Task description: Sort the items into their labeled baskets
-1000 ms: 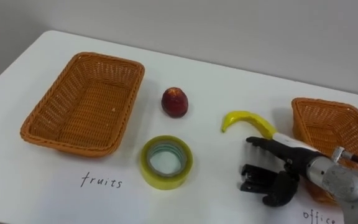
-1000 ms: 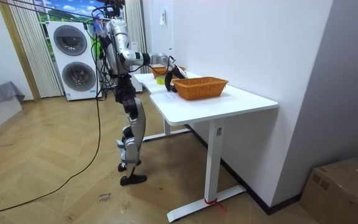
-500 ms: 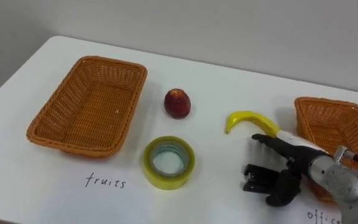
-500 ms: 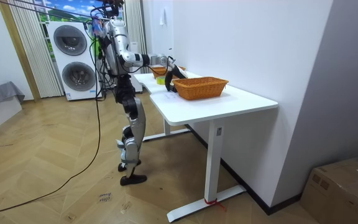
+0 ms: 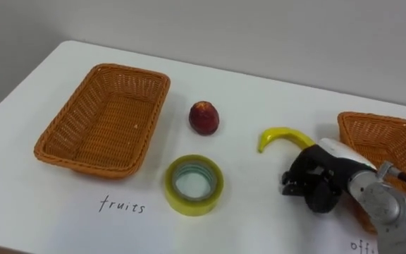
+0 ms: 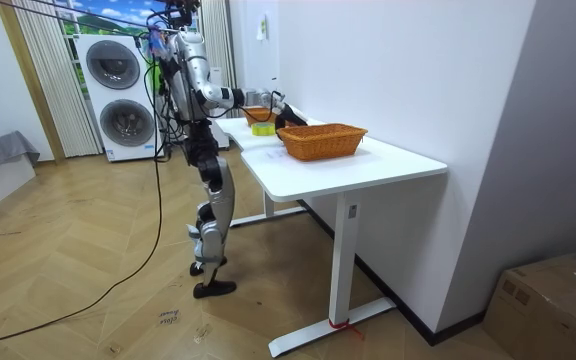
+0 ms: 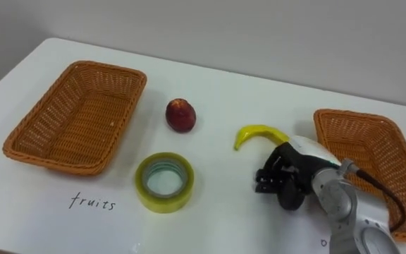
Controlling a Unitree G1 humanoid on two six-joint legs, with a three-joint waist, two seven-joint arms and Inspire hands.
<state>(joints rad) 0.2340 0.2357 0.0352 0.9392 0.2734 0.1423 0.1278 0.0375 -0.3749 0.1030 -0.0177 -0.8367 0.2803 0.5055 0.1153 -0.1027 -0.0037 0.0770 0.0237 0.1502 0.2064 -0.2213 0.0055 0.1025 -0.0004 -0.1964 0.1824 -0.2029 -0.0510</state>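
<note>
Table (image 5: 259,92) laid with left basket (image 5: 104,120), right basket (image 5: 393,141), apple (image 5: 204,118), tape (image 5: 192,207), banana (image 5: 279,135).
Right hand (image 5: 319,185) is closing, empty, at banana's 4 o'clock.

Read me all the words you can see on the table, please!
"fruits": handwritten on the white table, in front of the left basket.
"off": handwritten on the table in front of the right basket; the rest of the word is hidden behind the right arm.
The tape roll shows no writing that can be read.
</note>
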